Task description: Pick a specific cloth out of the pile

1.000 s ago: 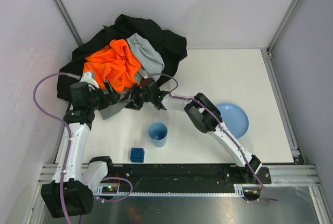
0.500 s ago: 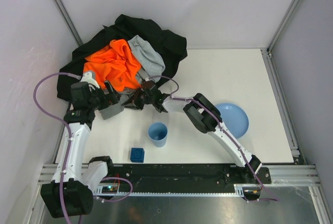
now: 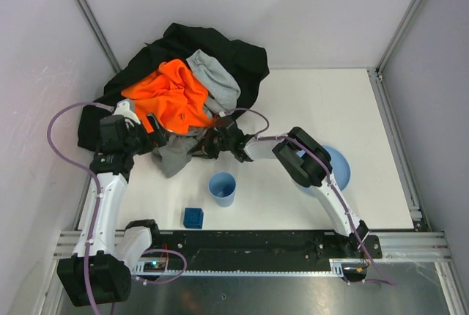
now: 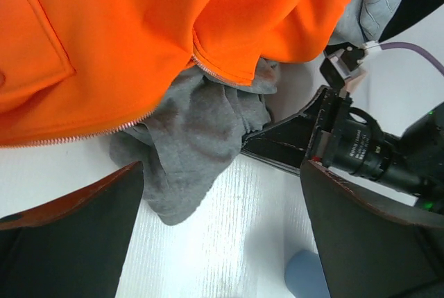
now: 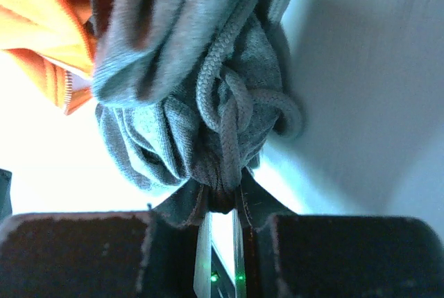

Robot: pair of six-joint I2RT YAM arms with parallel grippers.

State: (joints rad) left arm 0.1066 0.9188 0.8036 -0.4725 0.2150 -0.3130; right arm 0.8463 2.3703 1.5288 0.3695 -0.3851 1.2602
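Observation:
The pile (image 3: 198, 51) lies at the back left: a large black garment, a bright orange one (image 3: 172, 99) and a paler light-grey one (image 3: 216, 80). The medium-dark grey cloth (image 3: 176, 155) sticks out from under the orange garment at the pile's front edge. My right gripper (image 3: 207, 143) is shut on a bunched fold and cord of the cloth (image 5: 201, 125). My left gripper (image 3: 150, 130) is open beside the cloth's left edge, holding nothing. In the left wrist view the cloth (image 4: 198, 145) hangs below the orange hem, with the right gripper's fingers (image 4: 277, 147) against it.
A light blue cup (image 3: 222, 188) stands just in front of the cloth. A small blue block (image 3: 193, 217) lies near the front edge. A blue plate (image 3: 337, 165) sits under the right arm's forearm. Grey walls close in left and back.
The right gripper has pulled rightward with the grey cloth, drawing more of it out from under the orange garment, which shifted too. The left arm stayed nearly still.

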